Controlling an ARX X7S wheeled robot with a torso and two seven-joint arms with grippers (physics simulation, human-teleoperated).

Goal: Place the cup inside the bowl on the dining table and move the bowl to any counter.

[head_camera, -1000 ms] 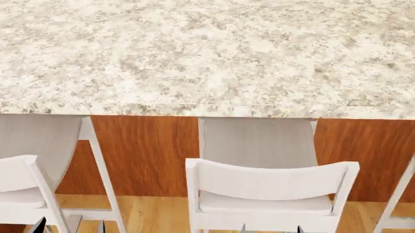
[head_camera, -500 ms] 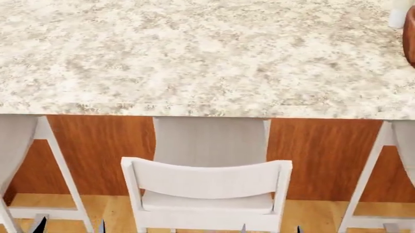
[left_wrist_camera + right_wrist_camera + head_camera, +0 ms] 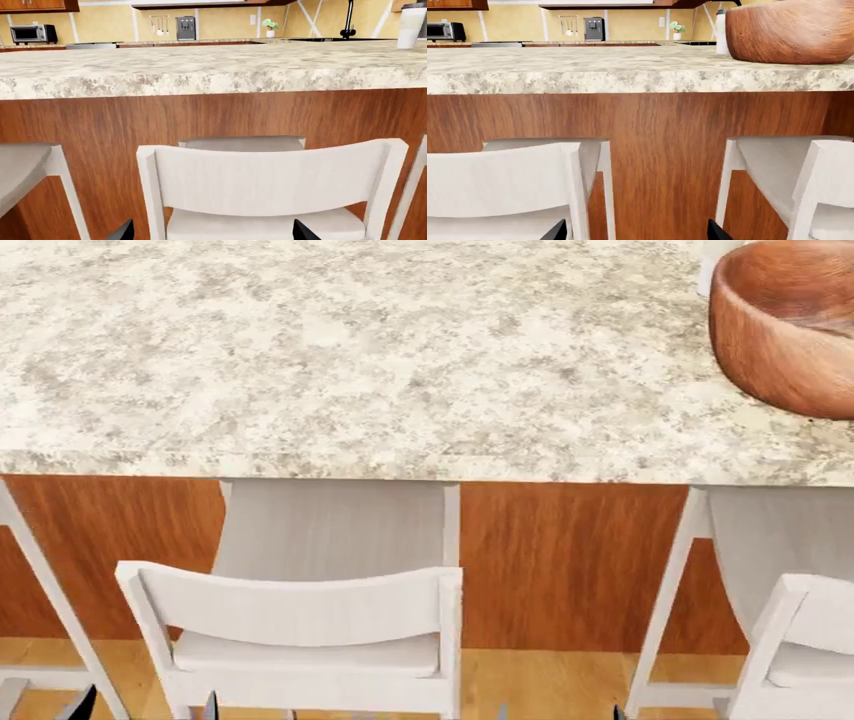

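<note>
The reddish-brown wooden bowl (image 3: pixel 787 330) stands on the dining table (image 3: pixel 347 360) near its front edge, at the far right of the head view. The cream-white cup (image 3: pixel 706 270) shows as a sliver just behind the bowl's left side. In the right wrist view the bowl (image 3: pixel 790 30) sits high on the table with the cup (image 3: pixel 721 37) behind it. The left wrist view shows the cup (image 3: pixel 410 25) with its dark lid. My left gripper (image 3: pixel 144 712) and right gripper (image 3: pixel 561 713) are both open and empty, low in front of the table, below its top.
White chairs (image 3: pixel 300 625) (image 3: pixel 787 640) stand tucked under the table's edge, right in front of my grippers (image 3: pixel 213 236) (image 3: pixel 637 236). The table's wood panel base (image 3: pixel 561 560) is behind them. A far counter (image 3: pixel 167 44) holds a microwave (image 3: pixel 30 33) and a coffee machine.
The head view has shifted to the right along the table. The chairs slid left in the picture and the bowl came into view at the right, with the cup now mostly behind it.
</note>
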